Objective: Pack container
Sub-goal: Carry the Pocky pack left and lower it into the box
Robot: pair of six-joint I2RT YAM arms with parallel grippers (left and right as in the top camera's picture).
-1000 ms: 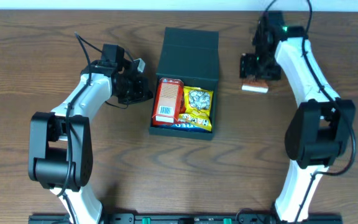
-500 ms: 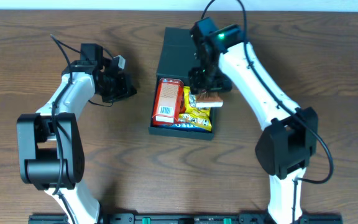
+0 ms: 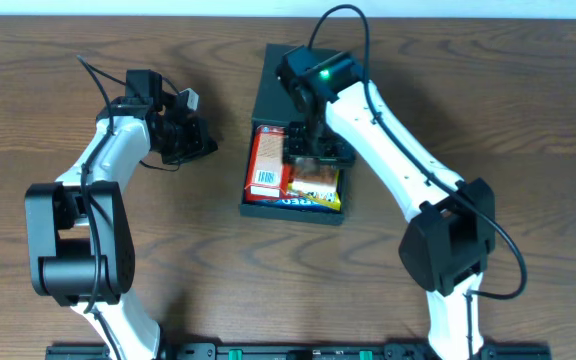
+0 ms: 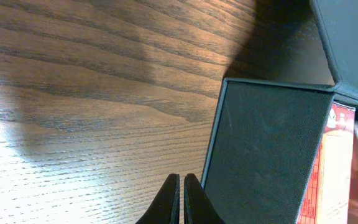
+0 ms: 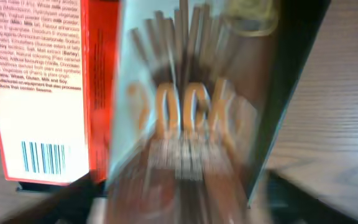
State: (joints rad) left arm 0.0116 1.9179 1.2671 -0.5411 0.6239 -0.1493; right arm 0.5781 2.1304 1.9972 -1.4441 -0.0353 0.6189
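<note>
Brown snack pack (image 3: 315,180) shows blurred below the right gripper (image 3: 315,157) inside the dark box (image 3: 303,75) mid-table, and I cannot tell whether it is grasped; lay it flat beside the red carton (image 3: 268,160), with the left gripper (image 4: 181,186) clenched, empty, just left of the box.

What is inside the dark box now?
In the box: an orange-red carton at left, a brown snack pack beside it. The right arm and that pack cover what lies underneath.
</note>
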